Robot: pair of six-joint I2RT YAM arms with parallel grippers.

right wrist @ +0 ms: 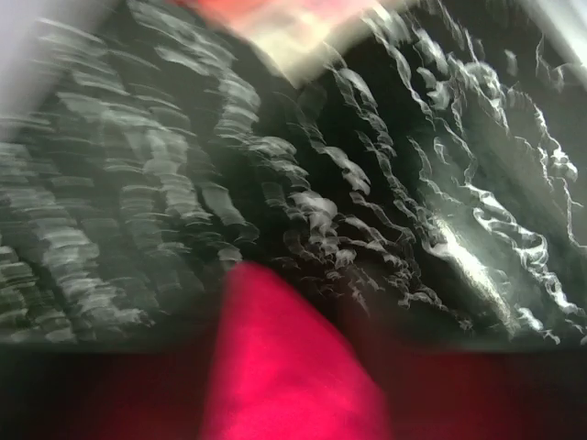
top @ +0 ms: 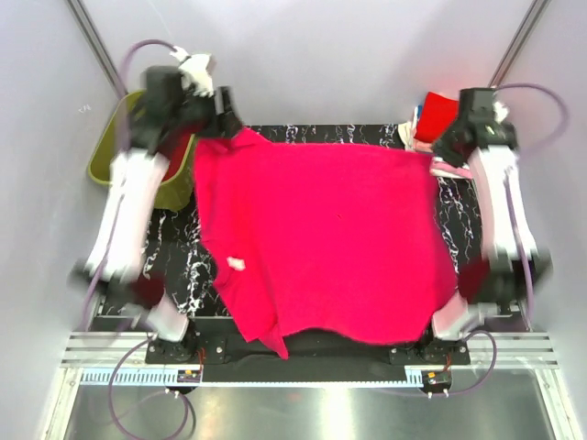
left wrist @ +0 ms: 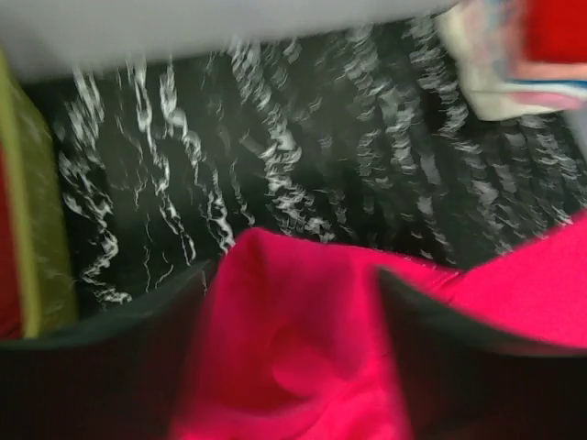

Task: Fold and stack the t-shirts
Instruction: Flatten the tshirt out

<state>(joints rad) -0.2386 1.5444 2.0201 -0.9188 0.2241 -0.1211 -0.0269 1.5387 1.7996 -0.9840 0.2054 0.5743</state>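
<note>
A vivid magenta-pink t-shirt (top: pixel 330 238) lies spread over the black marbled table (top: pixel 367 134), its white neck label (top: pixel 237 264) at the left. My left gripper (top: pixel 220 128) is at the shirt's far left corner. In the left wrist view its dark fingers (left wrist: pixel 101 367) stand wide apart, open, with a fold of the pink cloth (left wrist: pixel 293 348) loose between them. My right gripper (top: pixel 438 151) is at the far right corner. In the blurred right wrist view a wedge of the cloth (right wrist: pixel 284 367) lies at its jaws; their state is unclear. More t-shirts, red, pale pink and white, sit stacked (top: pixel 431 119) at the back right.
An olive-green tub (top: pixel 115 156) with red cloth inside stands off the table's far left corner, just left of my left arm. The shirt's near hem hangs over the table's front edge (top: pixel 275 344) by the arm bases.
</note>
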